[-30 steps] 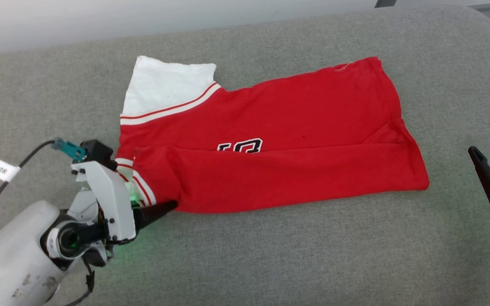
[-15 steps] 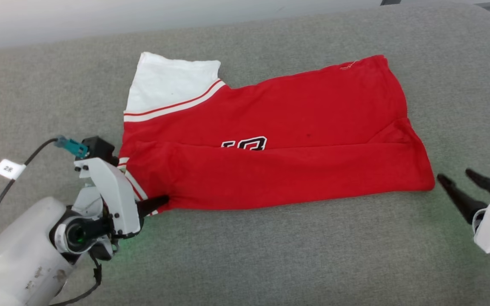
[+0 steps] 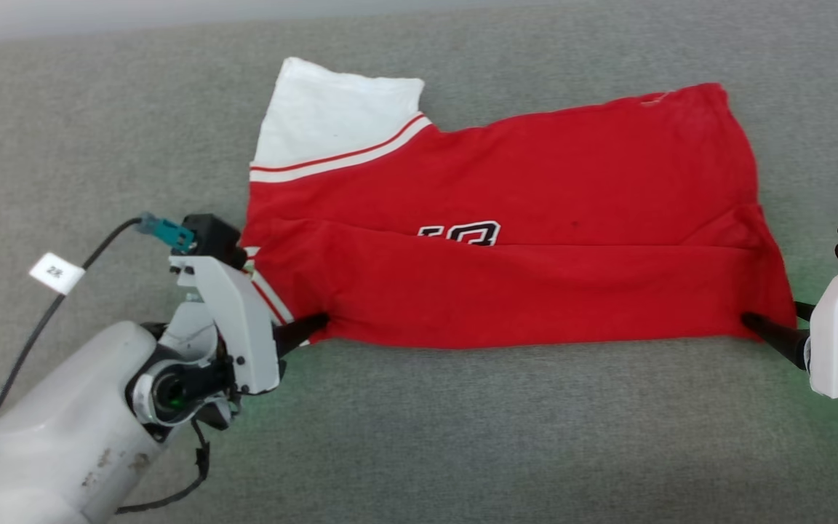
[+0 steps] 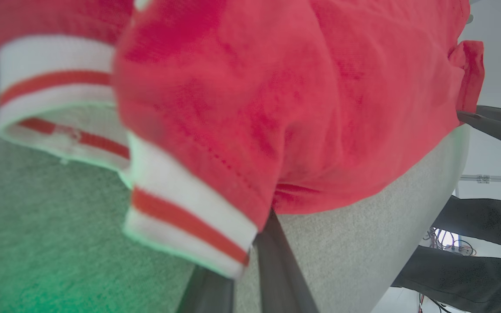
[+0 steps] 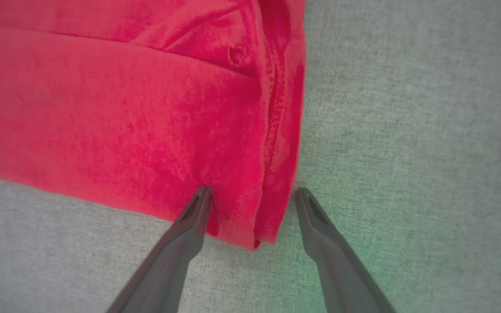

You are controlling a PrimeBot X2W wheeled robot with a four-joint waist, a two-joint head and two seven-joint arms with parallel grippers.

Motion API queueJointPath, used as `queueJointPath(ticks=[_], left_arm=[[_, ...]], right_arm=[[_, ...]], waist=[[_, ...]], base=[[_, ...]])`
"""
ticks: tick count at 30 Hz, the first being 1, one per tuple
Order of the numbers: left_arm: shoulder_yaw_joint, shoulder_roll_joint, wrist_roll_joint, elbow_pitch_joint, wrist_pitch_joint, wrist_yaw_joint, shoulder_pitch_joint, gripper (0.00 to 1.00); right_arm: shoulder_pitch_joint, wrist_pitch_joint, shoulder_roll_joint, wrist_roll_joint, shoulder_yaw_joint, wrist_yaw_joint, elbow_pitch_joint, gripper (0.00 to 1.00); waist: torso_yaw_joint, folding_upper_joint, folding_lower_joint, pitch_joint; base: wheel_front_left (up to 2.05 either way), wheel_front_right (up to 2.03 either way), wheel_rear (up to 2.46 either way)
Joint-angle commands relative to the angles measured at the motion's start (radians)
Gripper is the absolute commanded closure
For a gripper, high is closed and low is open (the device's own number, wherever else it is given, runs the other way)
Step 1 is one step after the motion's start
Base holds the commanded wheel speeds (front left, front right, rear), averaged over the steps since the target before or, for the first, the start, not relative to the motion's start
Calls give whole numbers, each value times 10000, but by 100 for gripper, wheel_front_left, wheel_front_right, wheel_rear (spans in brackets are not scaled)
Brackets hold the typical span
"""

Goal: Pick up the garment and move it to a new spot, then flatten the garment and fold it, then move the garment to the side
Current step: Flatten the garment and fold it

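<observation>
The garment, a red jersey with white-and-red striped trim, lies folded lengthwise on the grey padded surface. A white panel sticks out at its far left, and black lettering peeks above the fold. My left gripper is shut on the near left corner. In the left wrist view the striped hem drapes over the left gripper. My right gripper is open at the near right corner, and that red corner lies between the right gripper's spread fingers.
A black cable with a white tag trails left from my left wrist. The left wrist view shows the right gripper at the garment's far end and a person in dark clothing beyond the surface's edge.
The head camera has shifted. My left gripper has shut on the near left corner. My right gripper has moved in from the right edge to straddle the near right corner.
</observation>
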Motion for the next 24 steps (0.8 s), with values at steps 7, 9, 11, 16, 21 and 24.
queueJointPath(ticks=[7,9,11,16,21,24], left_arm=[[-162,-280,175,41,-249,-163,262,100],[-158,-194,207,8,-326,-179,345,100],[-90,-19,199,-101,-462,-210,480,100],[15,547,177,-734,-795,-254,1002,100],[111,1418,68,-1900,-1110,30,1849,100],[176,1753,22,-2513,-1311,262,2262,100]], right_arm=[[-55,89,-291,351,724,-15,252,100],[11,-39,-485,478,766,-18,207,100],[121,-276,-639,620,743,-18,77,100],[523,-634,-1068,851,766,-18,-400,100],[1345,-850,-1732,1180,611,-18,-1102,100],[1903,-798,-1966,1247,432,-18,-1544,100]], waist=[[374,0,0,-63],[397,0,0,-163],[398,0,0,-288],[419,0,0,-545],[450,0,0,-717],[469,0,0,-766]], base=[[0,0,0],[0,0,0],[0,0,0],[0,0,0],[0,0,0],[0,0,0]])
